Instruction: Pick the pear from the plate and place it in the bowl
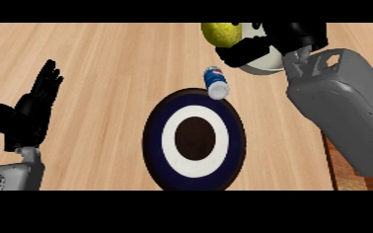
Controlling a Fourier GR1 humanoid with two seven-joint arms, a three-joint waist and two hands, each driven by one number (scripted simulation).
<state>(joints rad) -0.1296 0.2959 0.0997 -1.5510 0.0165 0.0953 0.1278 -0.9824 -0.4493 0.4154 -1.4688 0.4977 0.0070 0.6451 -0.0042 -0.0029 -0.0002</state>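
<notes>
the yellow-green pear is already off the round dark-blue plate with its white ring and brown centre. it sits near the far edge of the pale wooden worktop, held in the black right hand, whose fingers curl round its near side. just under and beside that hand a pale rounded shape shows, most likely the white bowl; the hand and the grey right forearm hide most of it, so its rim cannot be traced.

judged from this, the pick is done and the carry looks almost done. what is left is to bring the pear over the bowl's opening, let go, and draw the hand back. whether the pear is already above the opening or just beside it cannot be told.

a small blue and white can lies tilted at the plate's far rim, near the right hand and on the near side of it, so a pull back toward the near edge would pass close by. the right forearm fills the worktop's right side, where a darker edge shows at the near right corner. the left part of the worktop has open room; there the black left hand rests by the left edge, fingers straight and raised, holding nothing.
</notes>
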